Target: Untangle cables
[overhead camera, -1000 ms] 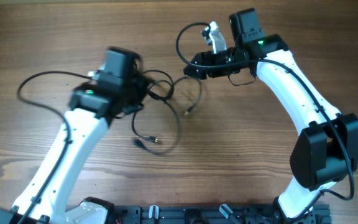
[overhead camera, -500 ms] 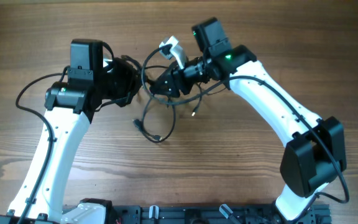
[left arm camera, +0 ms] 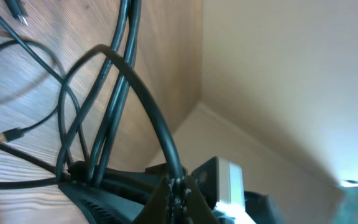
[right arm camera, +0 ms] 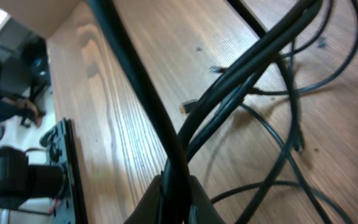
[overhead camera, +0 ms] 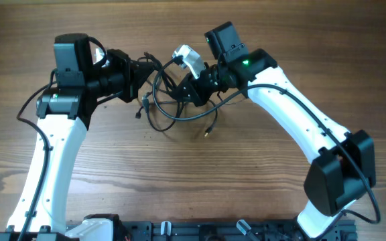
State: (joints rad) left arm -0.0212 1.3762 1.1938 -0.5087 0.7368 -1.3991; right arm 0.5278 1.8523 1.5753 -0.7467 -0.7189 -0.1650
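Left fingers (overhead camera: pixel 138 68) and right fingers (overhead camera: pixel 183 92) are each clamped on the cables (right arm camera: pixel 135 84). The cables bunch in crossed strands between the two, blocking both wrist views. Slack loops sag onto the bench (overhead camera: pixel 246 174), and one plug end (overhead camera: pixel 208 131) lies nearby.

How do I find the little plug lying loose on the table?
Look at the wooden table, where the black cables bunch into a tangle. Just below it in the overhead view, one thin cord ends in a tiny pale plug, lying alone on bare wood, outside the loops.
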